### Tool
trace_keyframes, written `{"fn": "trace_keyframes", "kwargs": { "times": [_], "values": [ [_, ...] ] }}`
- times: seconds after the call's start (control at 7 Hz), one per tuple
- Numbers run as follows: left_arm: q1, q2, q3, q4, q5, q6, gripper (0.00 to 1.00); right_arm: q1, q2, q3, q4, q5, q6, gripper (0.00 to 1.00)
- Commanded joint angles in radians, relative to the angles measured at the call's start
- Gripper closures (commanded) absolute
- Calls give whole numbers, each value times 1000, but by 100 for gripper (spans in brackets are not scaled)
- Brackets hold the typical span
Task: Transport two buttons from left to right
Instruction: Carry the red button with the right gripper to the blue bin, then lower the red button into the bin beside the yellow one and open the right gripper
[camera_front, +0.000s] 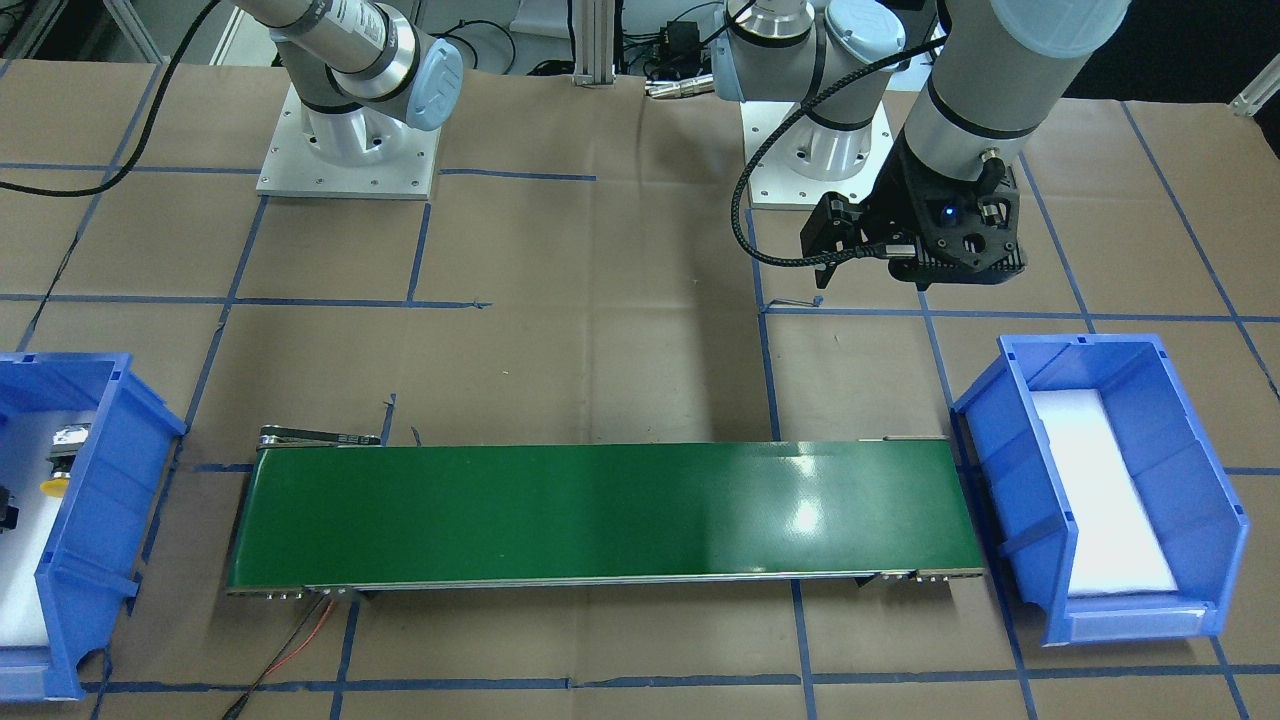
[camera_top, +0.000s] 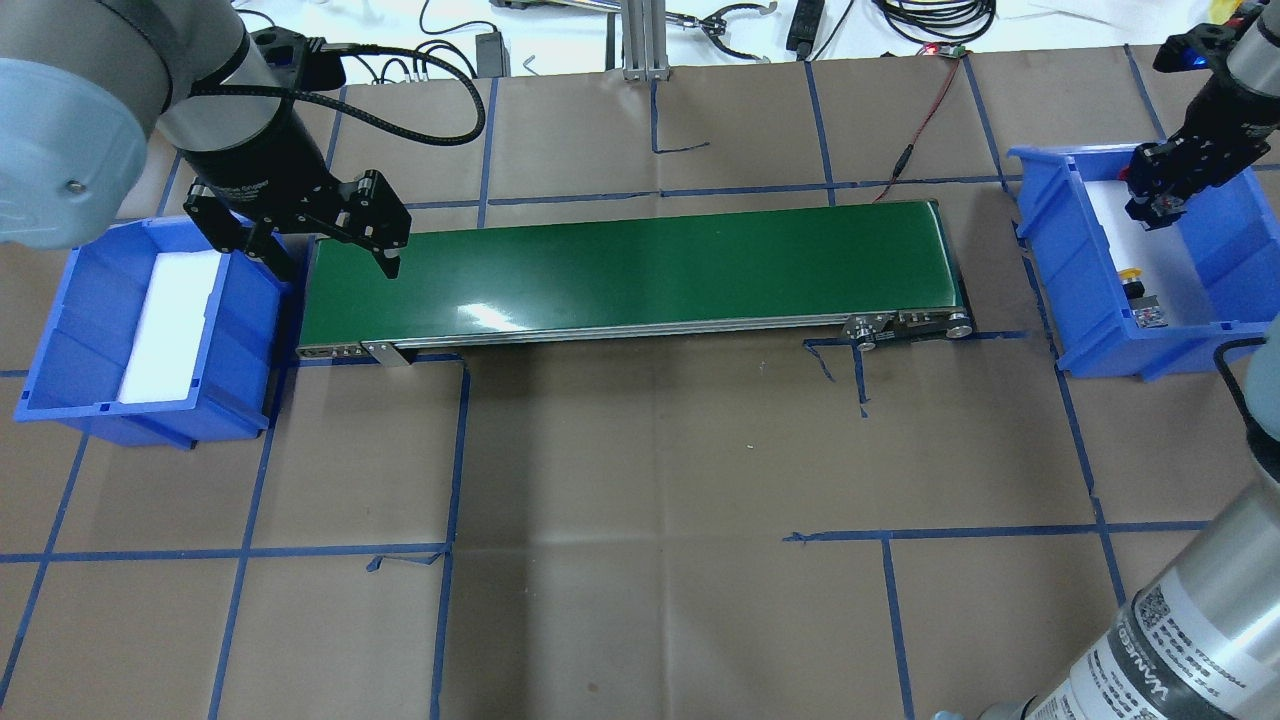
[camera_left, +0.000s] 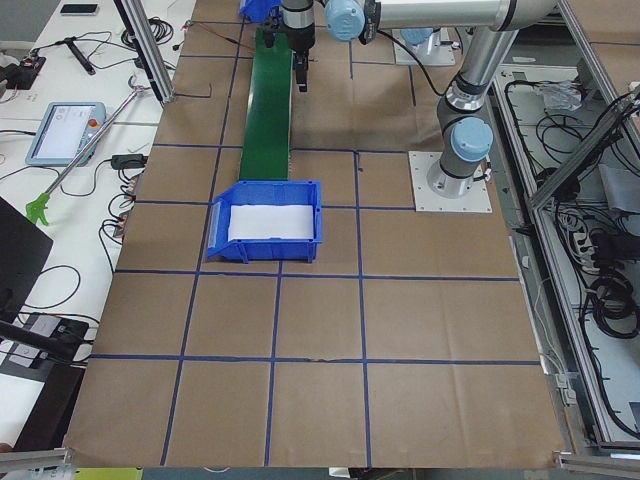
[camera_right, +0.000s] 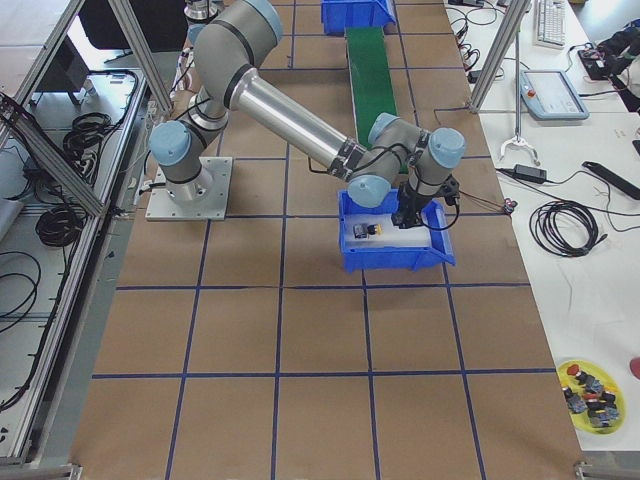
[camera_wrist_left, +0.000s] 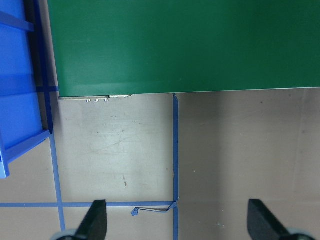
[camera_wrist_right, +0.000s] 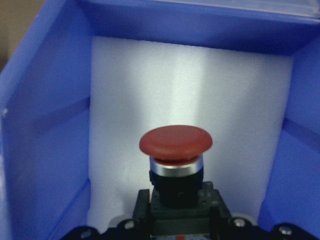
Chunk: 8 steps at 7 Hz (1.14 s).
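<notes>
The right claw (camera_top: 1152, 205) grips the red button (camera_wrist_right: 176, 142) by its blocky body (probably rigid, light; cap slippery); the left claw (camera_wrist_left: 177, 220) gapes empty.

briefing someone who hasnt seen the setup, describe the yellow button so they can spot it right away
Follow the green conveyor belt to the blue bin at its end on the robot's right. The yellow button lies on the bin's white foam: a dark body with a round yellow cap. The red button, the only other one, is clamped in the right gripper.
</notes>
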Motion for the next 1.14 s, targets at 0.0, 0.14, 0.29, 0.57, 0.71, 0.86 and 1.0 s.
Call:
{"fn": "trace_keyframes", "kwargs": {
  "times": [0.0,0.14,0.29,0.57,0.71,0.86,1.0],
  "values": [
    [0,-1,0,0,0,0,0,-3,42,28,-81,10,15,93],
    [0,1,0,0,0,0,0,-3,54,28,-81,9,25,93],
    [0,-1,0,0,0,0,0,-3,65,28,-81,9,23,93],
    [0,-1,0,0,0,0,0,0,90,16,-87,12,19,43],
    [0,1,0,0,0,0,0,3,90,17,-110,16,20,1],
    [0,-1,0,0,0,0,0,4,88,16,-104,18,20,0],
    [0,-1,0,0,0,0,0,4,78,11,-102,25,22,0]
  ]
}}
